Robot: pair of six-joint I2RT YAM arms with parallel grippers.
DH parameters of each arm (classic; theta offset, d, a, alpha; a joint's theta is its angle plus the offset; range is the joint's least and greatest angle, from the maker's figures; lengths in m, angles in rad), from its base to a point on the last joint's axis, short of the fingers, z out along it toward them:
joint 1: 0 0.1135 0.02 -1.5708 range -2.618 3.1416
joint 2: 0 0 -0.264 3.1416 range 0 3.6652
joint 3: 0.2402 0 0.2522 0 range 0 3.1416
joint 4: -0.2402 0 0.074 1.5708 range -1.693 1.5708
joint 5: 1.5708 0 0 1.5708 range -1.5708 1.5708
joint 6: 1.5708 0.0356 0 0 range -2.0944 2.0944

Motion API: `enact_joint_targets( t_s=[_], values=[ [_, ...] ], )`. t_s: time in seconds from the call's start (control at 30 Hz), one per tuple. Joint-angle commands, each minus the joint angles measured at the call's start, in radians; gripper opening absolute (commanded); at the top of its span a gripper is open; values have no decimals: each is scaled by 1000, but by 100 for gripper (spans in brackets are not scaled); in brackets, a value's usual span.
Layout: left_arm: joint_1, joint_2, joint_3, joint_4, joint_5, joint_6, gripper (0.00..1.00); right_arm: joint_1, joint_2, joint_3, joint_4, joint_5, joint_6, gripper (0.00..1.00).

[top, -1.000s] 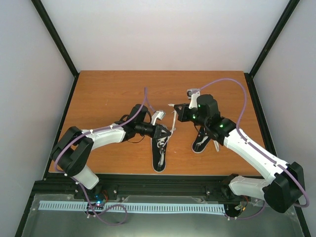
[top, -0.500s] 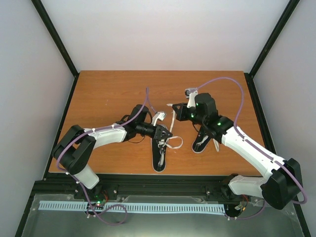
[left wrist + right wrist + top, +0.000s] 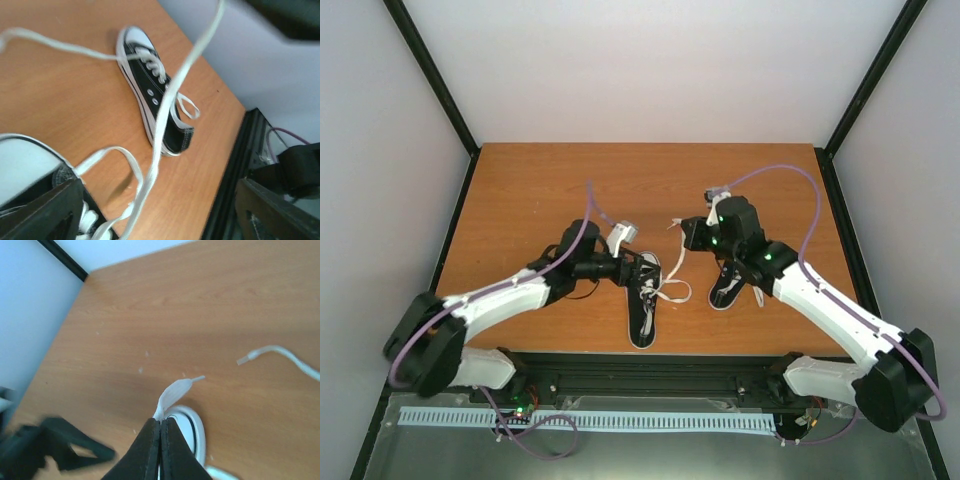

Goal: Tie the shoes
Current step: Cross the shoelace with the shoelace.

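Note:
Two black shoes with white toe caps lie near the table's front edge, the left shoe (image 3: 642,312) and the right shoe (image 3: 725,288). My right gripper (image 3: 682,230) hovers above and between them, shut on the end of a white lace (image 3: 176,391) that runs taut down to the left shoe. In the right wrist view a white toe cap (image 3: 194,429) shows under the fingers. My left gripper (image 3: 646,268) is over the left shoe's laces, open. In the left wrist view the taut lace (image 3: 156,150) crosses between its spread fingers (image 3: 55,207), ungripped, with the right shoe (image 3: 150,85) beyond.
A slack lace loop (image 3: 674,292) lies on the wooden table (image 3: 540,190) between the shoes. Another loose lace end (image 3: 280,352) rests on the wood. A black frame rail (image 3: 650,362) borders the front edge; white walls enclose the sides and back.
My left gripper has opened and let go of the lace, and the left arm has drawn back to the left. The right gripper stays shut on its lace, shifted slightly.

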Motion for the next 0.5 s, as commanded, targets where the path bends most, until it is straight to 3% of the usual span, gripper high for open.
enact_joint_targets(
  t_s=[0.0,0.07,0.13,0.4,0.47],
  values=[
    [-6,-196,-66,37,-230,-5,92,5,-114,-114,-128,23,97,3],
    [-3,-266,-51,-31,-336,-22,99,32,-171,-190,-152,-28,125,3],
    [6,-299,16,-137,-423,-52,100,88,-222,-231,-207,-52,161,3],
    [45,-270,322,-495,-555,-74,100,224,-240,-320,-412,-53,326,3],
    [58,-261,397,-586,-611,-65,100,237,-225,-321,-454,-43,333,13]
  ],
)
